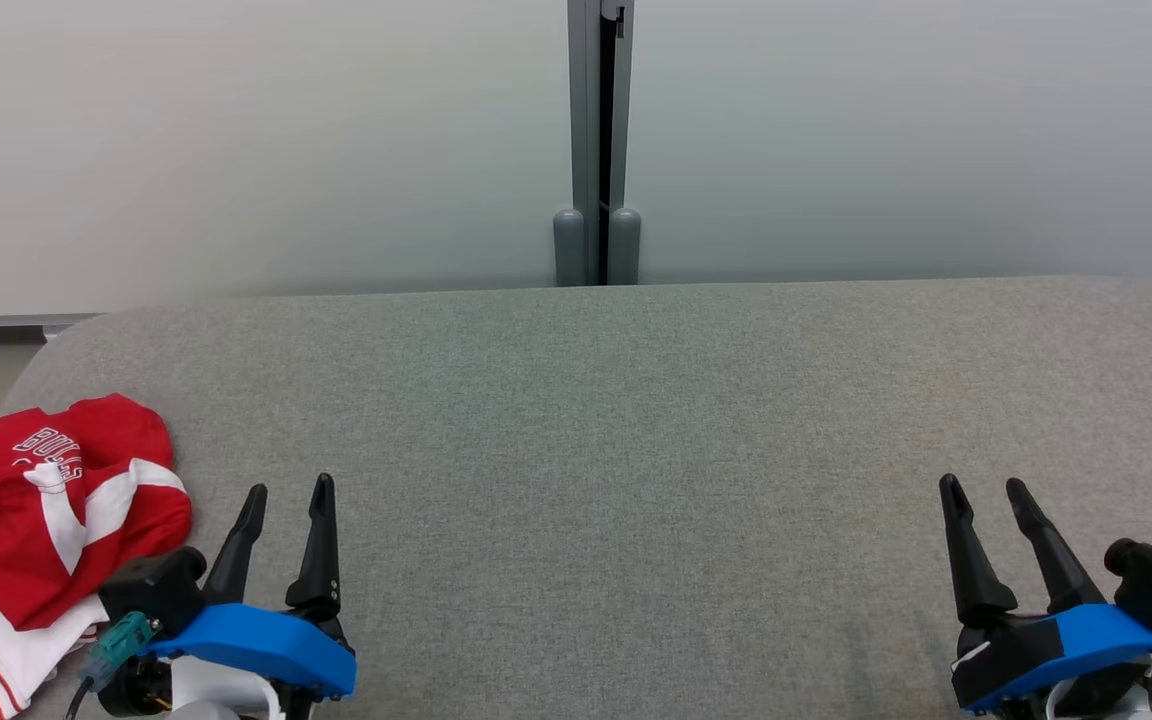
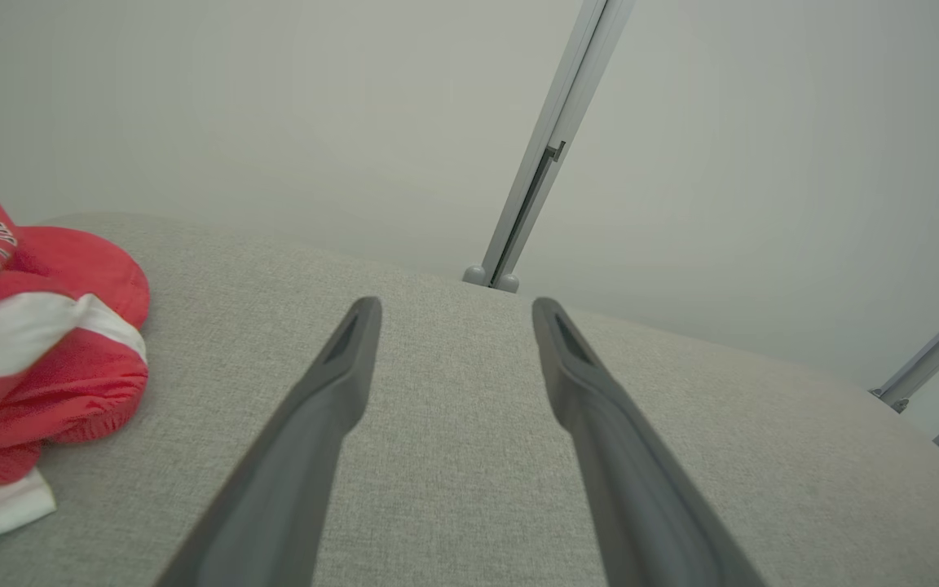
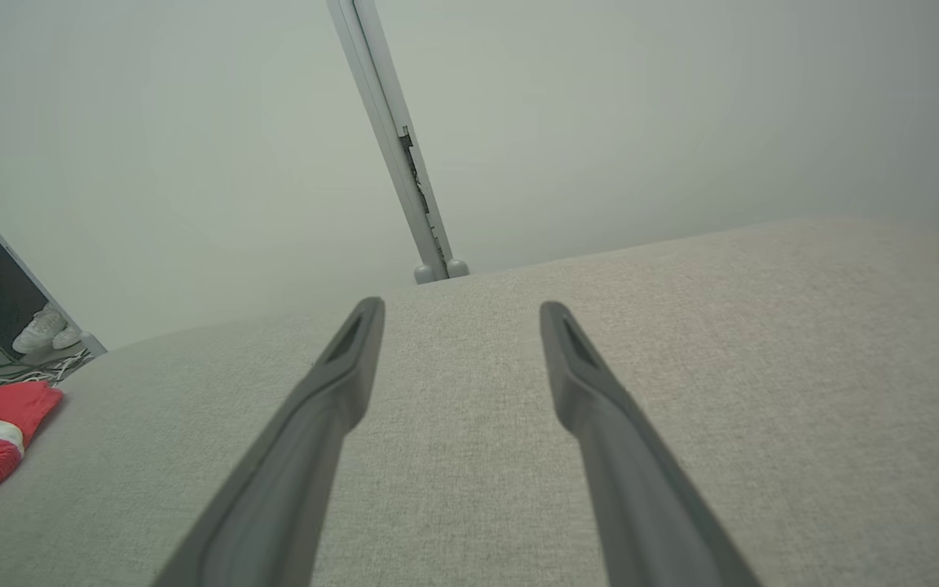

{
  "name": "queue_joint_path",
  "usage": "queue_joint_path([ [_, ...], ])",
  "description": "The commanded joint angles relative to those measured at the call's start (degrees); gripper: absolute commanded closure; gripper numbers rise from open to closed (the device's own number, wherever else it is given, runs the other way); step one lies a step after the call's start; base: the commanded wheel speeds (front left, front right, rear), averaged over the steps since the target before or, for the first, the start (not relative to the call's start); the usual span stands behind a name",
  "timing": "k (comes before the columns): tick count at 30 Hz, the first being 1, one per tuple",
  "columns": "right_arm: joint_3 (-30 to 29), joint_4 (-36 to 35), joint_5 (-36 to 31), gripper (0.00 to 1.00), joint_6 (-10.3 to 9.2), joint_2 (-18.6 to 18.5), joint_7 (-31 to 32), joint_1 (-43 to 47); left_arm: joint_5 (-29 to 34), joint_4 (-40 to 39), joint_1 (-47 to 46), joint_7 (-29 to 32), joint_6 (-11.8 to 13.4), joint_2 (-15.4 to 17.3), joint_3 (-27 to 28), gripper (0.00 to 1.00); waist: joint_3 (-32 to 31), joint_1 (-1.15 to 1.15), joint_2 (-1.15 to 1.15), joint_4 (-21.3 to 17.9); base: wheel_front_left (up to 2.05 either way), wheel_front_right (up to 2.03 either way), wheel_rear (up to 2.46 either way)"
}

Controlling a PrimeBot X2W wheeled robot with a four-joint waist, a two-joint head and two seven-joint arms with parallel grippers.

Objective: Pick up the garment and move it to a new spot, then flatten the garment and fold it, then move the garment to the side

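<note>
1. Garment (image 1: 46, 520): red with white bands and lettering, bunched in a loose heap, unflattened and unfolded. Resting on the grey padded surface (image 1: 616, 420) at its left edge, partly cut off by the head view's frame.
2. Left gripper (image 1: 290, 486): two dark fingers spread wide, nothing between them, tips pointing ahead over bare grey cloth. In the left wrist view, held well above the surface; not in contact with it.
3. Right gripper (image 1: 984, 484): fingers likewise spread apart and empty, aimed ahead over bare cloth.
4. Key relation: heap lying to the left of the left fingers, just beside that gripper's base, level with the fingers and reaching ahead past the tips. Touching the wrist housing or merely beside it: not determinable.
5. From the right fingers: far to the left, well apart, across most of the surface.
6. Long axis of the heap, judged from the visible part: roughly parallel to the left fingers, running from beyond the tips back toward the robot. True outline uncertain given the crumpling and the cut-off edge.
7. Nearer arm: left, clearly.
8. Judged stage: opening step, pickup not yet begun.
9. Judged requirement for the coming move: leftward swing of the left fingers, tips turned down onto a raised fold.
10. Background: pale wall, grey post (image 1: 596, 140) straight ahead of both sets of fingers.
</note>
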Motion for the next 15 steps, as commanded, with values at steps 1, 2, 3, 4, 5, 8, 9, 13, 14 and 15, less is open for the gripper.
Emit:
queue_joint_path([
  [1, -0.2, -0.2, -1.4, 0.0, 0.12, 0.0, -0.5, 0.1, 1.5, 0.1, -1.4, -0.5, 0.0, 0.4, -0.3, 0.0, 0.0, 0.0, 0.0, 0.0, 0.0, 0.0, 0.0],
  [2, -0.3, -0.1, -2.0, 0.0, 0.12, 0.0, -0.5, 0.1, 1.9, 0.3, -1.4, -0.7, 0.0, 0.4, -0.4, 0.0, 0.0, 0.0, 0.0, 0.0, 0.0, 0.0, 0.0],
  [3, -0.4, -0.1, -2.4, 0.0, 0.12, 0.0, -0.6, 0.1, 2.3, 0.6, -1.5, -0.8, 0.0, 0.4, -0.5, 0.0, 0.0, 0.0, 0.0, 0.1, 0.0, 0.0, 0.0],
  [4, -0.5, -0.1, -2.9, 0.0, 0.12, 0.0, -0.6, 0.1, 2.7, 0.8, -1.5, -0.9, 0.0, 0.4, -0.5, 0.0, 0.0, 0.0, 0.0, 0.1, 0.0, 0.0, 0.0],
  [5, -0.5, -0.1, -3.5, 0.0, 0.12, 0.1, -0.7, 0.2, 3.1, 1.0, -1.5, -1.1, 0.0, 0.4, -0.6, 0.0, -0.1, 0.0, 0.0, 0.1, 0.0, 0.0, 0.0],
  [8, -0.6, -0.1, -4.9, 0.0, 0.12, 0.1, -1.0, 0.3, 4.4, 1.5, -1.6, -1.5, 0.2, 0.5, -0.7, 0.0, -0.1, 0.0, 0.0, 0.1, 0.0, 0.0, 0.0],
  [9, -0.7, 0.0, -5.2, 0.0, 0.12, 0.2, -1.0, 0.4, 4.8, 1.7, -1.6, -1.6, 0.2, 0.5, -0.7, 0.0, -0.1, 0.0, 0.0, 0.1, 0.0, 0.0, 0.0],
  [13, -0.9, -0.2, -7.6, 0.0, 0.12, 0.4, -1.4, 0.5, 6.7, 2.4, -1.7, -2.2, 0.3, 0.5, -0.9, 0.0, -0.2, 0.0, 0.0, 0.3, 0.0, 0.0, 0.0],
  [14, -0.9, -0.3, -8.0, 0.0, 0.12, 0.4, -1.6, 0.5, 7.2, 2.5, -1.8, -2.3, 0.3, 0.5, -0.9, 0.0, -0.2, 0.0, 0.0, 0.3, 0.0, 0.0, 0.0],
  [15, -0.9, -0.3, -8.4, 0.0, 0.12, 0.5, -1.7, 0.6, 7.4, 2.6, -1.8, -2.4, 0.3, 0.4, -0.9, 0.0, -0.2, 0.0, 0.0, 0.3, 0.0, 0.0, 0.0],
])
